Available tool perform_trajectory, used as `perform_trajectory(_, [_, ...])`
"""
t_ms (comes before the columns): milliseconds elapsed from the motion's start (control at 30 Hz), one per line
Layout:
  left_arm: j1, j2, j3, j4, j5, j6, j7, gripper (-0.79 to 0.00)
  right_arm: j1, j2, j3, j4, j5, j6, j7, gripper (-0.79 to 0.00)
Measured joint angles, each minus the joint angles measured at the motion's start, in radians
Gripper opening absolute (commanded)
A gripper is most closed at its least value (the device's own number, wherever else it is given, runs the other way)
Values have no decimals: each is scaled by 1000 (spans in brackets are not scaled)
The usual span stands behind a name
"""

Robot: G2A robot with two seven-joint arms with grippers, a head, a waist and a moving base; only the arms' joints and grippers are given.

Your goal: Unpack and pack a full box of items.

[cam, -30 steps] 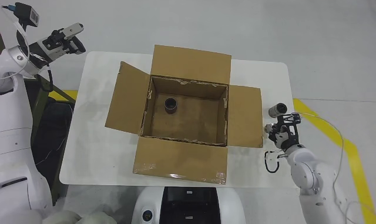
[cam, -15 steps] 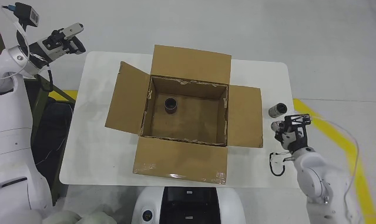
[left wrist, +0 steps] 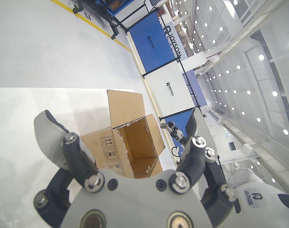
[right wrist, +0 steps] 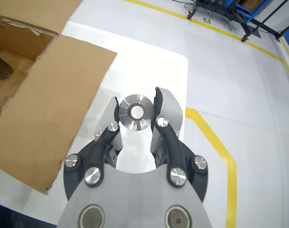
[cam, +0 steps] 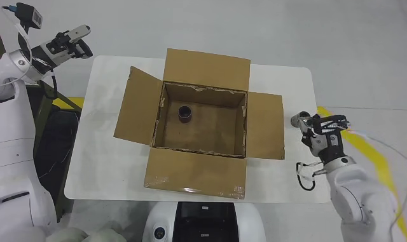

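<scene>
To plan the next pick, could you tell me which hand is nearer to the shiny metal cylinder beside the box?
Right. The right hand has its fingers on either side of the metal cylinder; the left hand is off the table's far corner, beyond the box.

Open cardboard box point(cam: 216, 131) with dark cylinder point(cam: 185, 114); metal cylinder point(cam: 296, 120) outside

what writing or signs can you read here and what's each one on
cardboard box side: handling pictograms; their small print is too small to read.
blue and white panels behind: brand lettering, not quoted.
metal cylinder in the right gripper: no marking visible.
</scene>
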Motion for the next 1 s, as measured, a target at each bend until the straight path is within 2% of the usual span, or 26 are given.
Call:
perform_trajectory(333, [0,0,0,0,0,0,0,0,122,1,-154,-41,-52,-78,22,-785])
perform_trajectory(1000, [0,0,0,0,0,0,0,0,433,-24,-483,109,18,-162,44,-785])
